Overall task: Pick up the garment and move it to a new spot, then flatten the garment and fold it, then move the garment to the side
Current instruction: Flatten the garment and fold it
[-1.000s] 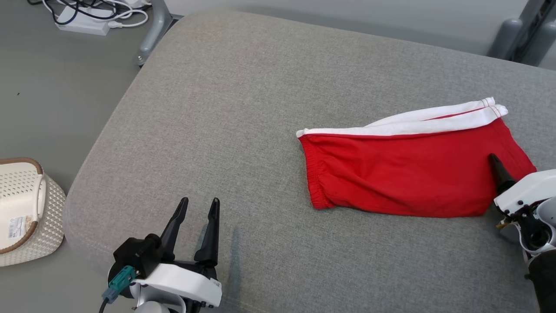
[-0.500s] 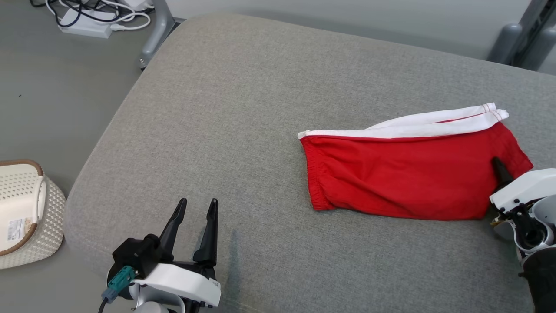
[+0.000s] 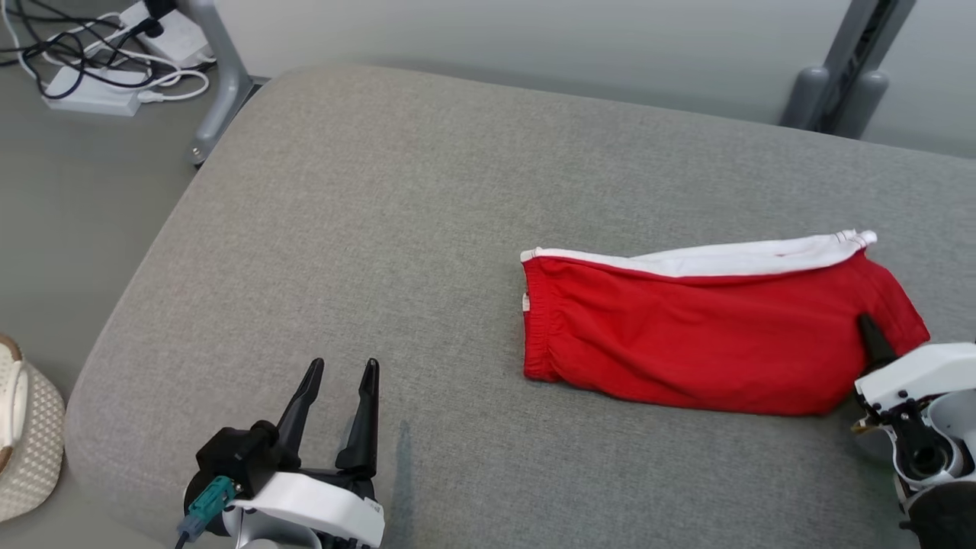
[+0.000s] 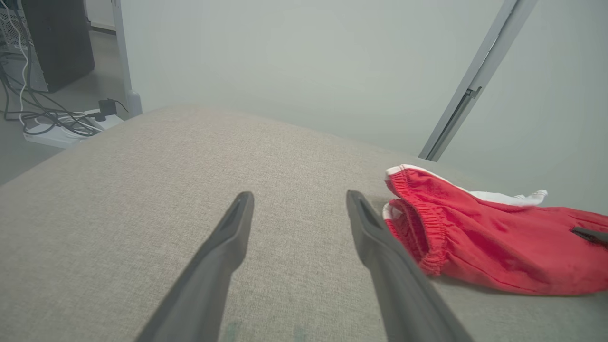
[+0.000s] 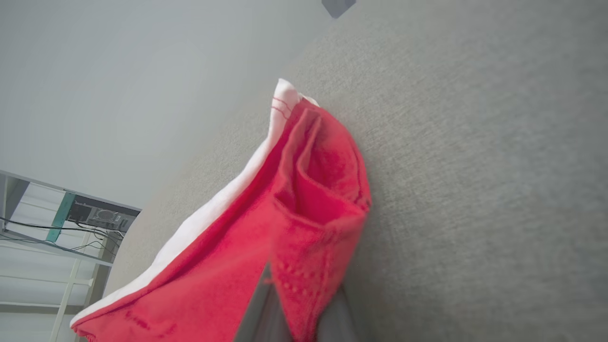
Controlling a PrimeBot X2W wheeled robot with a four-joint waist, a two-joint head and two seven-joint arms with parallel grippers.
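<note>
The garment (image 3: pixel 709 335) is a pair of red shorts with a white side stripe, lying folded on the right half of the grey padded surface (image 3: pixel 366 229). My right gripper (image 3: pixel 873 343) is shut on the garment's right end, one dark finger lying over the red cloth. In the right wrist view the garment (image 5: pixel 247 237) is pinched and bunched between the right gripper (image 5: pixel 297 308) fingers. My left gripper (image 3: pixel 339 377) stands open and holds nothing near the front edge, well left of the waistband. In the left wrist view the left gripper (image 4: pixel 299 209) is open, with the garment (image 4: pixel 475 237) to its right.
A white perforated basket (image 3: pixel 23 442) stands on the floor at the left. Cables and a power strip (image 3: pixel 91 84) lie by a metal leg (image 3: pixel 217 84) at the back left. Grey posts (image 3: pixel 839 91) rise behind the surface at the right.
My right gripper has shut on the garment's right end, and the white hems there have drawn together. The head camera has shifted, so the whole scene sits lower. The left gripper stays open.
</note>
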